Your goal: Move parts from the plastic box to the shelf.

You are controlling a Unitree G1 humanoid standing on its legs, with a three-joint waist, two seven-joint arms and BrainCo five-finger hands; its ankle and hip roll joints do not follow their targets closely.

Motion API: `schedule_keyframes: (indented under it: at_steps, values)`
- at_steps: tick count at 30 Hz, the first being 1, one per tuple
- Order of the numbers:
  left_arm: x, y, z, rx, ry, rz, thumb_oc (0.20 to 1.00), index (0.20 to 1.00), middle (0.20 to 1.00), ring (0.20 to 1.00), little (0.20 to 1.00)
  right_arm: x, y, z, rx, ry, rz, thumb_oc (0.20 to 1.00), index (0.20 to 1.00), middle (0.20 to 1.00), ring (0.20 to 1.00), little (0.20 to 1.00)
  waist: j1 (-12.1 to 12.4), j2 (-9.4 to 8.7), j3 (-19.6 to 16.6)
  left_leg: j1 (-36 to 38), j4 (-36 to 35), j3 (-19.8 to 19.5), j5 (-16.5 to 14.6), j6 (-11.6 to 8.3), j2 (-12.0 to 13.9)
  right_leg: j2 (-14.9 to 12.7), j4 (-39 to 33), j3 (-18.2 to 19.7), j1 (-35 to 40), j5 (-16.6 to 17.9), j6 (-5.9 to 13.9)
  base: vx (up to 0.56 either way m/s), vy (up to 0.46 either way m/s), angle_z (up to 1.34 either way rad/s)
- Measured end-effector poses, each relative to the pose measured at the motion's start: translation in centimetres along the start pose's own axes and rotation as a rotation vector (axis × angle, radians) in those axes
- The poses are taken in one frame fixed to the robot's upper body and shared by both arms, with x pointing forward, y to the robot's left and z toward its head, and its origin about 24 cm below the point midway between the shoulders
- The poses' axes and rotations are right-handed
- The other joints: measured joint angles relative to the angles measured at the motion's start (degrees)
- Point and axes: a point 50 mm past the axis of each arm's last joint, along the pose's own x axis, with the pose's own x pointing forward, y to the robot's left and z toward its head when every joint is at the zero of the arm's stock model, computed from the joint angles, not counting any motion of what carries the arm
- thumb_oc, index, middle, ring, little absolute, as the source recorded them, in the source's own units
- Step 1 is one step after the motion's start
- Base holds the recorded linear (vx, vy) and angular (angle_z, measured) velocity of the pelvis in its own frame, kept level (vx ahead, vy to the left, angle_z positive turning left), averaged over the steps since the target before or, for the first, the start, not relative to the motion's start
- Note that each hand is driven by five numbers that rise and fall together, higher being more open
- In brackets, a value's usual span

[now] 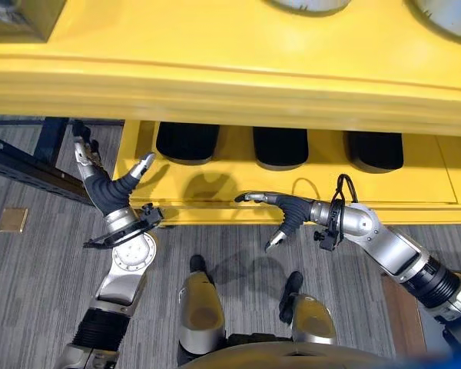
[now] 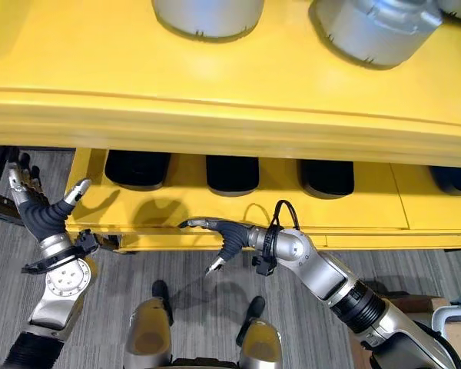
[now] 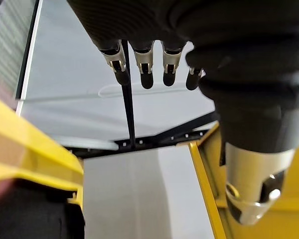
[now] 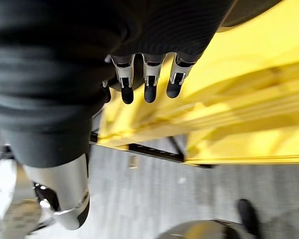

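1. Both hands hang empty in front of a yellow shelf unit (image 1: 215,84). The left hand (image 1: 107,188) has its fingers straight and spread, thumb apart; the right hand (image 2: 227,234) has its fingers relaxed and extended, nothing between them.
2. Risk, as a judgement: either hand could knock the shelf's front edge if raised, since both sit just beside it.
3. Silver cylindrical parts (image 2: 207,15) stand on the top shelf, well above both hands.
4. Black parts (image 1: 280,146) sit on the lower shelf, just beyond the right hand's fingertips.
5. I cannot tell where the plastic box lies.
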Motion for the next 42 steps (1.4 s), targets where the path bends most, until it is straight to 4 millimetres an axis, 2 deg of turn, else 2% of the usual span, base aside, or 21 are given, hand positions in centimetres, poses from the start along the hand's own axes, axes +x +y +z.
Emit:
schedule_keyframes:
  at_steps: [4, 8, 11, 12, 14, 20, 29, 38, 41, 42]
  values:
    - [-1.6, 0.5, -2.3, 0.067, 0.118, 0.011, 1.000, 1.000, 1.000, 1.000, 1.000, -1.0, 0.1, -1.0, 0.094, 0.017, -0.063, 1.000, 1.000, 1.000, 1.000, 1.000, -1.8, -0.46, -4.4, 1.1, -1.9, 1.0, 0.3, -0.30, -0.4, -0.1, -1.0, 0.4, 0.0, 0.0, 0.08, 0.01, -0.012, -0.08]
    - [-3.3, 1.2, -4.0, 0.103, 0.215, 0.037, 1.000, 1.000, 1.000, 1.000, 1.000, -1.7, 0.3, -1.8, 0.217, -0.005, -0.148, 1.000, 1.000, 1.000, 1.000, 1.000, -2.9, -0.39, -6.6, 3.7, -5.1, 2.3, 1.5, -0.58, -0.9, -0.1, -2.1, 1.0, 0.9, 0.2, 0.27, 0.02, 0.001, -0.11]
    - [-4.3, 1.1, -4.5, 0.086, 0.268, 0.061, 1.000, 1.000, 1.000, 1.000, 1.000, -2.5, 1.4, -3.2, 0.300, 0.047, -0.163, 1.000, 1.000, 1.000, 1.000, 1.000, -3.5, 0.21, -8.6, 6.1, -8.8, 2.9, 3.0, -0.77, -1.6, -0.2, -3.2, 0.9, 2.1, 0.4, 0.39, 0.05, -0.006, -0.05]
    - [-5.2, 1.7, -5.2, 0.087, 0.325, 0.081, 1.000, 1.000, 1.000, 1.000, 1.000, -2.7, 2.0, -4.0, 0.342, 0.067, -0.164, 1.000, 1.000, 1.000, 1.000, 1.000, -4.2, 0.59, -10.4, 7.0, -10.6, 3.3, 3.7, -0.93, -1.8, -0.1, -3.9, 0.9, 2.4, 0.6, 0.52, 0.06, -0.010, -0.07]
    - [-6.2, 2.1, -6.4, 0.086, 0.412, 0.109, 1.000, 1.000, 1.000, 1.000, 1.000, -2.9, 2.6, -4.5, 0.368, 0.090, -0.154, 1.000, 1.000, 1.000, 1.000, 1.000, -4.6, 1.25, -11.3, 8.4, -12.7, 3.7, 4.6, -1.17, -1.9, 0.2, -4.9, 0.9, 3.2, 0.8, 0.57, 0.04, -0.005, -0.06]
    - [-7.3, 2.6, -7.4, 0.075, 0.497, 0.133, 1.000, 1.000, 1.000, 1.000, 1.000, -2.7, 2.6, -4.4, 0.380, 0.083, -0.177, 1.000, 1.000, 1.000, 1.000, 1.000, -4.8, 1.67, -12.2, 9.9, -16.7, 3.8, 6.9, -1.76, -1.5, 1.4, -7.0, 0.2, 4.0, 1.4, 0.26, 0.03, 0.007, 0.01]
    - [-7.8, 3.9, -8.6, 0.082, 0.589, 0.241, 1.000, 1.000, 1.000, 1.000, 1.000, -3.0, 1.3, -4.4, 0.392, 0.069, -0.340, 1.000, 1.000, 1.000, 1.000, 1.000, -5.9, 2.29, -12.3, 11.6, -18.5, 4.3, 7.3, -1.87, -1.8, 1.4, -7.4, 0.1, 4.9, 1.3, 0.30, 0.04, 0.031, -0.01]
    - [-6.8, 5.4, -8.7, 0.131, 0.579, 0.371, 1.000, 1.000, 1.000, 1.000, 1.000, -5.4, 0.5, -5.2, 0.401, 0.082, -0.529, 1.000, 1.000, 1.000, 1.000, 1.000, -7.7, 2.59, -12.2, 11.7, -18.3, 4.6, 7.0, -1.45, -2.7, 0.7, -7.1, 0.5, 4.7, 1.3, 0.79, 0.07, 0.053, -0.01]
    - [-6.0, 5.1, -9.0, 0.144, 0.572, 0.373, 1.000, 1.000, 1.000, 1.000, 1.000, -6.0, 0.2, -5.2, 0.390, 0.063, -0.583, 1.000, 1.000, 1.000, 1.000, 1.000, -7.8, 2.72, -11.7, 11.4, -17.6, 5.5, 6.5, -1.23, -3.3, 0.0, -5.4, 1.9, 3.1, 0.9, 1.19, 0.01, 0.050, -0.18]
    - [-5.7, 4.6, -9.1, 0.138, 0.573, 0.366, 1.000, 1.000, 1.000, 1.000, 1.000, -6.3, -0.1, -5.1, 0.376, 0.053, -0.610, 1.000, 1.000, 1.000, 1.000, 1.000, -9.0, 2.57, -11.5, 10.9, -16.6, 5.6, 5.9, -0.98, -3.6, -0.4, -4.6, 2.2, 2.3, 0.7, 1.44, -0.09, 0.054, -0.15]
